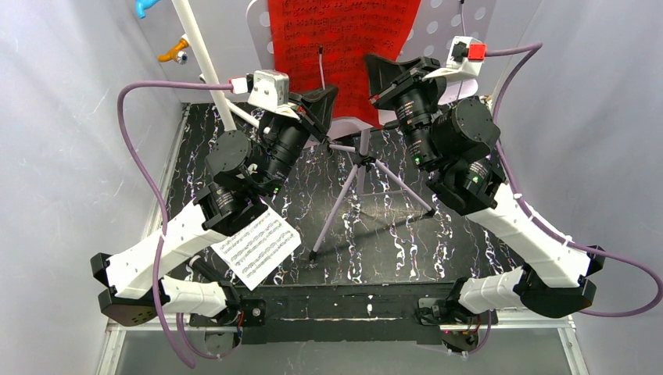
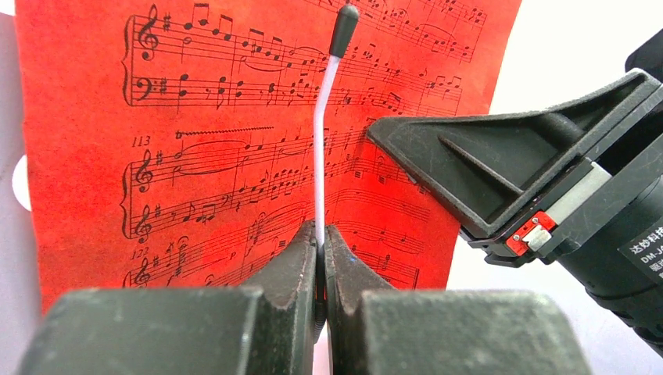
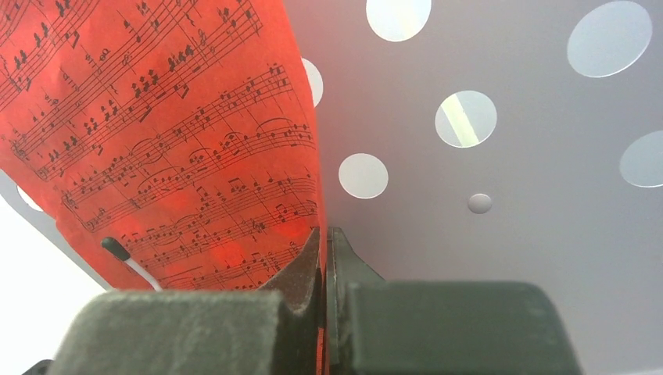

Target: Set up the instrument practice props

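The lilac perforated music stand [image 1: 361, 160] stands on tripod legs at the back of the table, and its holed desk [image 3: 508, 195] fills the right wrist view. The red music sheet [image 1: 344, 39] lies against that desk. My right gripper [image 3: 322, 242] is shut on the red sheet's [image 3: 172, 141] lower right edge. My left gripper [image 2: 321, 234] is shut on the thin white stem of the music stand's page holder, whose black tip [image 2: 344, 19] rises in front of the red sheet [image 2: 195, 156]. The page holder's base is hidden. The white music sheet [image 1: 256, 246] lies flat on the table beside the left arm.
A white PVC pipe [image 1: 199, 55] slants up at the back left. Blue [image 1: 145, 8] and orange [image 1: 173, 53] fittings stick out of the left wall. The black marbled tabletop [image 1: 391, 242] is enclosed by grey walls. The right gripper's body [image 2: 500, 168] hangs close beside the stand's page holder.
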You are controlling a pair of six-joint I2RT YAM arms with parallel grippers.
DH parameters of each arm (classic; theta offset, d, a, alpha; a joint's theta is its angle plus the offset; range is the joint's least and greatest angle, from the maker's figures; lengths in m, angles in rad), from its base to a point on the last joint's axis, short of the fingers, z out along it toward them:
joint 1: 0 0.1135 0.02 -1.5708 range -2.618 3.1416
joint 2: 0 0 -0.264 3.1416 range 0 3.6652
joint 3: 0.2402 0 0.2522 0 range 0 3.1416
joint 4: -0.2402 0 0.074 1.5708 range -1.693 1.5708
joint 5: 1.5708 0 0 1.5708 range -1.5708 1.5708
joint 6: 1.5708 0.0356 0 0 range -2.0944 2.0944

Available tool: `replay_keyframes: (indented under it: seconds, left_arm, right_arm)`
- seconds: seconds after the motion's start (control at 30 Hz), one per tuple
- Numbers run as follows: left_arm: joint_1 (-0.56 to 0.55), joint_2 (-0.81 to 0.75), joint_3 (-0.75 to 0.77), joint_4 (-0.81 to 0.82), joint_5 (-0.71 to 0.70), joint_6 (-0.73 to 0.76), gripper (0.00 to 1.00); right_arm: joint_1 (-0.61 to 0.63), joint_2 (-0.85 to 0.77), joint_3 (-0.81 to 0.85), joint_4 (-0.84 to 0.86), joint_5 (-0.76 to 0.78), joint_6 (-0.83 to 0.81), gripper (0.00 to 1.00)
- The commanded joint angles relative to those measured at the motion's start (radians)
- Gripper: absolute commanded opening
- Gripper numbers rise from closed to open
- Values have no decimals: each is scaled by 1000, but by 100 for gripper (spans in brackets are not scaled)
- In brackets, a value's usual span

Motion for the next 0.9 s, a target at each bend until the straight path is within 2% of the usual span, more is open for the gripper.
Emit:
replay_keyframes:
  seconds: [0.0,0.27,0.6,0.87]
  left_arm:
    - [-5,-52,1,66,6,7,0]
    - [-5,-48,2,68,3,11,0]
    - [-5,-48,-7,68,-10,-4,0]
    - [-5,-63,-22,68,-14,-21,7]
  right_arm:
    - [-20,7,0,10,-47,7,1]
    - [-20,4,-11,10,-98,-22,1]
    - [-20,7,-1,-14,-78,-73,1]
    - [-20,9,-2,-12,-83,-81,2]
